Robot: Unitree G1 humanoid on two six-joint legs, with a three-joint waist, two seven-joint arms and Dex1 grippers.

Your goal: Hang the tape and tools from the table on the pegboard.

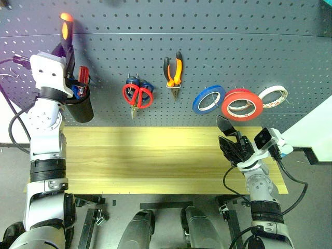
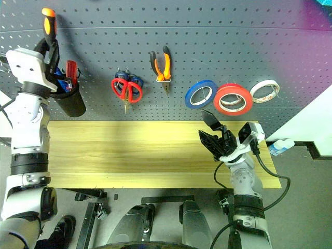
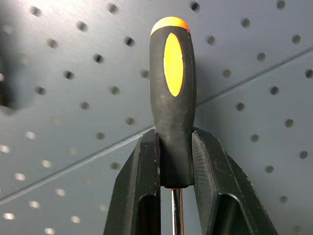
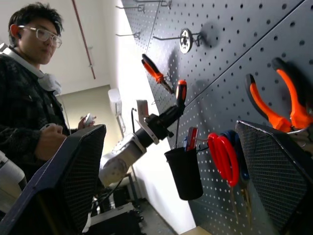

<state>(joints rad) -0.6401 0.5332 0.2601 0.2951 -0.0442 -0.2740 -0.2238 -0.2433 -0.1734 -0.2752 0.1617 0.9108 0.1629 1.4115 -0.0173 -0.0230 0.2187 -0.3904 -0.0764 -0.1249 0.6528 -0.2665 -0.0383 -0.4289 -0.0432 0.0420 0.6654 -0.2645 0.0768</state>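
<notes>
My left gripper (image 1: 66, 49) is shut on the orange-and-black screwdriver (image 1: 66, 28). It holds the tool handle-up against the dark pegboard (image 1: 233, 46), above a black cup (image 1: 80, 106). In the left wrist view the fingers (image 3: 142, 171) clamp the lower end of the handle (image 3: 172, 98), and the metal shaft runs down between them. The red tape (image 1: 241, 104), the red-handled scissors (image 1: 137, 96) and the pliers (image 1: 174, 72) hang on pegboard hooks. My right gripper (image 1: 228, 137) stands open over the right end of the wood table (image 1: 145, 155), holding nothing.
The black cup holds a red screwdriver (image 1: 83, 74) and a blue one. A blue roll (image 1: 208, 98) and a whitish roll (image 1: 272, 97) flank the red tape. Blue scissors hang behind the red pair. A person (image 4: 29, 98) stands off to the left side.
</notes>
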